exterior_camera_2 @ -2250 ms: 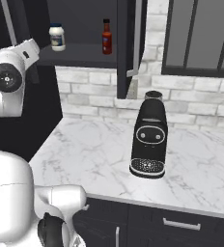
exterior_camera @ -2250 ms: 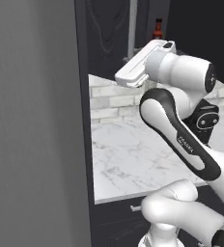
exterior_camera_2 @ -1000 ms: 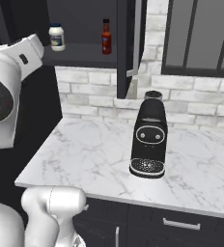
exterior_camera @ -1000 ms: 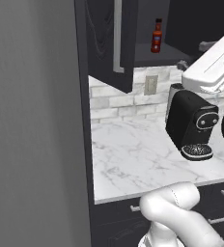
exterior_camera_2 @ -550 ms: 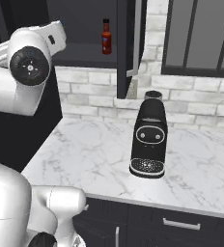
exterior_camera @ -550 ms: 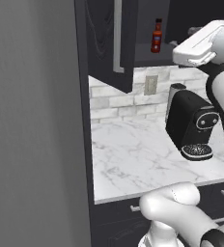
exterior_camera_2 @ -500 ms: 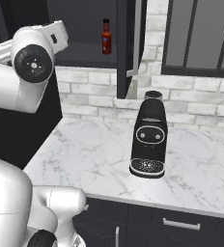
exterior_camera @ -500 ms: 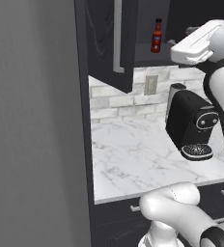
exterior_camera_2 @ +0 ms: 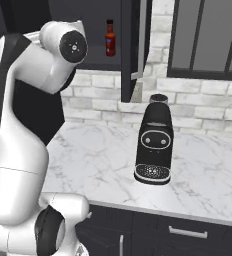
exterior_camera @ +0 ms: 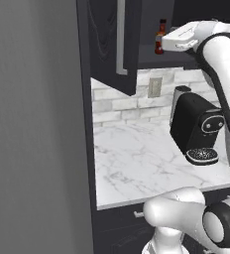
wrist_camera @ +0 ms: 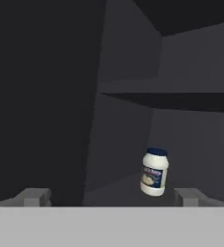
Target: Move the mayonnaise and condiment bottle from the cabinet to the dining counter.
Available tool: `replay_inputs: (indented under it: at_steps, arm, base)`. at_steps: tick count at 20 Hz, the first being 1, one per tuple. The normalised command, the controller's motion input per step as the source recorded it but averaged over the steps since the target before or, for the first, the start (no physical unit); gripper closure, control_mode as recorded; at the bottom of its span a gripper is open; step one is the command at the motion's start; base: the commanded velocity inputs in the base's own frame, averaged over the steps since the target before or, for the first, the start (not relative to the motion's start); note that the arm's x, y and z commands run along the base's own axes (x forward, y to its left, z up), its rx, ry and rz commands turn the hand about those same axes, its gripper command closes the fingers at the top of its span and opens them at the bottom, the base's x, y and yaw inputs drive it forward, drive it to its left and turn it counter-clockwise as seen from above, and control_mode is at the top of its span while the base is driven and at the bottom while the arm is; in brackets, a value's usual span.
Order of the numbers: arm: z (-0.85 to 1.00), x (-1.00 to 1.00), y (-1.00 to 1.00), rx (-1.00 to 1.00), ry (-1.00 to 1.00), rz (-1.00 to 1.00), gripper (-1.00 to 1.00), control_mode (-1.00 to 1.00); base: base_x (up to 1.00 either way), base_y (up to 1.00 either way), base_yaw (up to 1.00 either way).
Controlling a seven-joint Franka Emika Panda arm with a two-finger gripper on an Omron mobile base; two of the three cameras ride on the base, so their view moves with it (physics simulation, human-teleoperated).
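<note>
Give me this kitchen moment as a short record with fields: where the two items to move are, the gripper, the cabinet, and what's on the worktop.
mayonnaise jar: upright on a shelf inside the cabinet, ahead of the gripper, not touched
red bottle: upright on a cabinet shelf
gripper: open, empty, pointed into the cabinet
cabinet: door open, metal bar handle on it
coffee machine: on the marble worktop, below the cabinet
dining counter: cannot tell from these views

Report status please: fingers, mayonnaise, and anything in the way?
Fingers open, empty, aimed into cabinet. Mayonnaise upright on shelf ahead, untouched. Condiment bottle on same shelf. Nothing in the way.
</note>
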Motion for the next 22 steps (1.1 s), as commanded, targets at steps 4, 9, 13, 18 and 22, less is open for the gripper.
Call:
replay_inputs:
  at_steps: [4,9,13,18,22]
  arm:
    - [0.00,0.66,0.25,0.05,0.13,0.22,-1.00,-1.00]
    - [0.00,0.37,0.50,0.00,0.10,0.21,-1.00,-1.00]
    - [0.00,0.36,0.61,0.00,0.17,0.19,-1.00,-1.00]
    - [-0.03,-0.01,0.74,0.00,0.13,0.21,-1.00,-1.00]
    - [-0.06,-0.59,0.85,0.00,0.01,0.18,-1.00,-1.00]
  base:
    - [0.00,0.00,0.00]
    - [0.00,0.00,0.00]
    - [0.00,0.00,0.00]
    - [0.00,0.00,0.00]
    - [0.00,0.00,0.00]
